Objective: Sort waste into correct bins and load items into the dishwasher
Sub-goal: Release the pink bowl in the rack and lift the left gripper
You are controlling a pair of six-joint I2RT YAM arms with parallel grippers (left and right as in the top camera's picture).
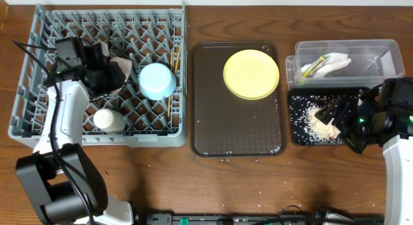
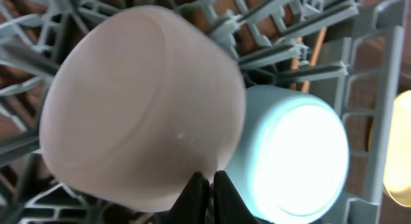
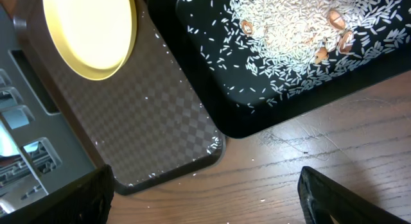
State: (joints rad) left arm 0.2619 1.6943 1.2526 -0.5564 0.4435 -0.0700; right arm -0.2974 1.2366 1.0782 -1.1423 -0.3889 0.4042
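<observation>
Cream-white bowl (image 2: 141,102) is in the dishwasher rack (image 1: 151,28), just right of the middle, base turned toward my wrist cam and rim tipped away. It sits tight against the light blue bowl (image 2: 295,160); contact or a thin gap, can't tell from this angle.

My left fingers (image 2: 198,197) are pinched nearly together on the bowl's lower edge, so I read it as held by the wall. Whether it's already resting on the pegs is unclear, as it fills the wrist view.

Handling, my read:
- stiff, smooth, probably slick; a thin pinch can let it swing
- light enough for one arm, but chips if dropped on pegs or knocked into the blue bowl
- best hold: across the rim, one finger inside, one outside, near the wall's top

Also racked: small white cup (image 1: 110,120) and chopsticks (image 1: 176,60).

Yellow plate (image 1: 251,74) is not loaded; it sits on the brown tray (image 1: 232,128), well apart from the rack.

My right fingers (image 3: 347,197) are spread wide, holding nothing, over the worktop (image 1: 322,180) by the black tray (image 1: 295,136), which holds the rice scraps (image 1: 321,124). Napkin (image 1: 332,60) and green wrapper (image 1: 311,68) are in the clear tub (image 1: 387,48).
</observation>
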